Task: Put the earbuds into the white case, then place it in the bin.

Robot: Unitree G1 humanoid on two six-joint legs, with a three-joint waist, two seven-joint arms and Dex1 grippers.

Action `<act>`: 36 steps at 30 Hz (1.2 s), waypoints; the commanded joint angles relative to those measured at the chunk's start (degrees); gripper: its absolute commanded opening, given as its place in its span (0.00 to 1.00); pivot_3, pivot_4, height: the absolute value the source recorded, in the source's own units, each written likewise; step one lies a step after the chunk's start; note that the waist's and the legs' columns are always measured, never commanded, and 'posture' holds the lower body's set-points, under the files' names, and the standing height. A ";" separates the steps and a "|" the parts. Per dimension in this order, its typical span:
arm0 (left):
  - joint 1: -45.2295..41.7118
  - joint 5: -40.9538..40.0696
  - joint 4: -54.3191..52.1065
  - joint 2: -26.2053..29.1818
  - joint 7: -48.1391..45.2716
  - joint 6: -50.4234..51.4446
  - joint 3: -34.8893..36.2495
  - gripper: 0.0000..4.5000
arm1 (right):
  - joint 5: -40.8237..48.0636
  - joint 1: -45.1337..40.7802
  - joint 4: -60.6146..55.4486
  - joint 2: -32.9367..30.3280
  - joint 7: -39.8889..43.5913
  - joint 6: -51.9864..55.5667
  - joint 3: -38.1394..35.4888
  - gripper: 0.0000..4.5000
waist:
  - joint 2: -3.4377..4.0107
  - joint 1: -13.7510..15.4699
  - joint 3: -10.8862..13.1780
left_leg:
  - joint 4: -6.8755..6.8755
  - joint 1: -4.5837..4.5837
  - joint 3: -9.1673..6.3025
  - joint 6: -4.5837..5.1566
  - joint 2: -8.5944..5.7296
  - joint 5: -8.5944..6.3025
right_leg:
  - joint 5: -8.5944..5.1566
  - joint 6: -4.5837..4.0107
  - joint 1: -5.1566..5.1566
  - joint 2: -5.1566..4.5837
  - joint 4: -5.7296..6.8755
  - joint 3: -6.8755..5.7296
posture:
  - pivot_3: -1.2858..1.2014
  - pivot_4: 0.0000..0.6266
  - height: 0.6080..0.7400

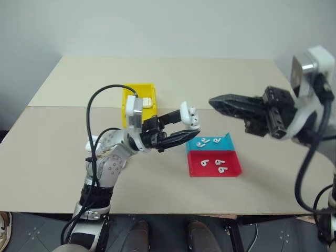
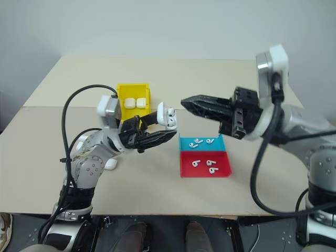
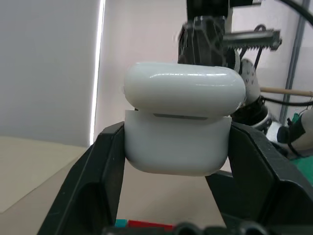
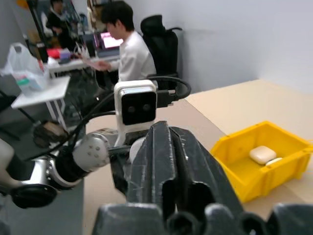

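- Holding the white case [image 1: 189, 116] in the left gripper [image 1: 185, 128], fingers clamped on its lower body, above the table [image 1: 63, 152] and just left of the teal-and-red tray [image 1: 227, 169].
- Case lid stands open; the left wrist view shows a thin dark gap at the seam.
- Right gripper [image 1: 218, 102] fingers pressed together, nothing between them, tips aimed at the case from the tray's upper side, near but apart.
- Step in hand, judged: close the lid, then carry the case to the bin [image 1: 128, 101].
- To do it well: press the closed right tips squarely on the lid top, not at an edge, or the case could twist in the left grip.
- Left grip should stay firm on the body only; glossy plastic likely slips.
- Earbuds [image 1: 211, 154] lie loose in the tray, several in both halves; others sit inside the case.
- Bin stands left of the tray, beyond the left arm, with at least one white case already inside.
- Left forearm angles up from the near table edge toward the tray, gripper tilted slightly upward.
- Right arm comes in from the tray's right, raised, gripper about level.
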 commanded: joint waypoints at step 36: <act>-13.59 31.41 20.67 -9.32 52.46 -14.67 7.64 0.63 | -38.31 3.38 -4.93 6.69 2.28 -5.34 10.58 0.01 | 0.02 1.67 -0.02 | 0.57 -0.96 -0.05 0.02 -0.10 0.00 | 0.21 0.11 -0.96 -0.09 0.47 -0.03 | 0.52 0.24 1.00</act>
